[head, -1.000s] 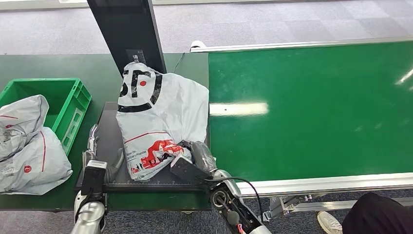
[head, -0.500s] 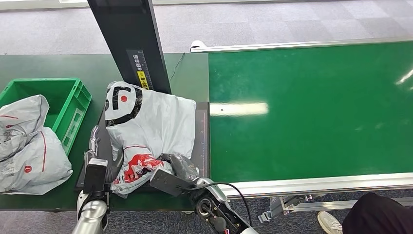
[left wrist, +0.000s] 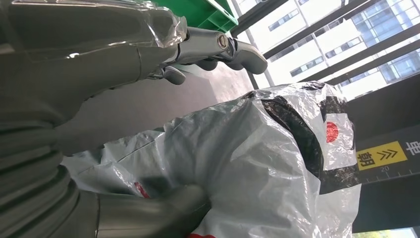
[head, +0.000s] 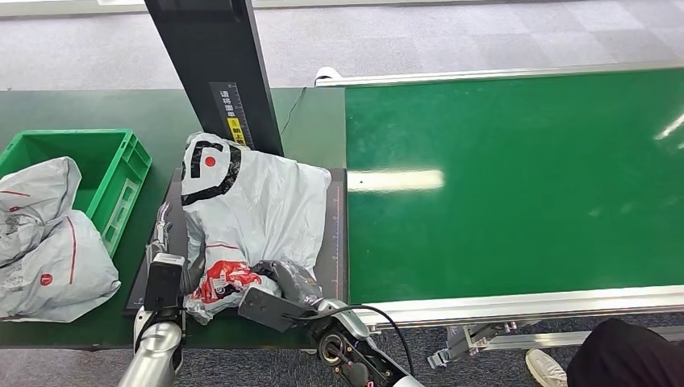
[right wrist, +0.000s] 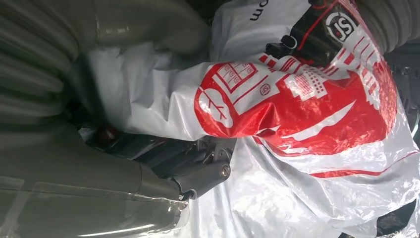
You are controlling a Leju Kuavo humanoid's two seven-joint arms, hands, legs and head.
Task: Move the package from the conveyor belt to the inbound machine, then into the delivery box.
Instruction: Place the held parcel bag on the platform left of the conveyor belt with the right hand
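A grey-white plastic package [head: 258, 205] with black and red print lies on the dark plate of the inbound machine [head: 335, 242]. My right hand [head: 288, 282] grips its near end, thumb over the red print [right wrist: 297, 99] and dark fingers [right wrist: 193, 166] curled under the film. My left hand [head: 165, 258] stands at the package's left edge with its fingers [left wrist: 218, 47] spread and apart from the bag. Its thumb [left wrist: 153, 213] touches the package [left wrist: 267, 163] from the side. The green delivery box [head: 121, 165] stands further left.
Two more grey packages [head: 48, 242] lie in and against the green box. The machine's black post [head: 214, 64] rises right behind the package. The green conveyor belt [head: 516, 185] stretches to the right. A person's dark trouser leg [head: 625, 355] and shoe are at the lower right.
My right hand has dragged the package left and nearer across the plate. The package now touches my left hand, which has shifted slightly forward.
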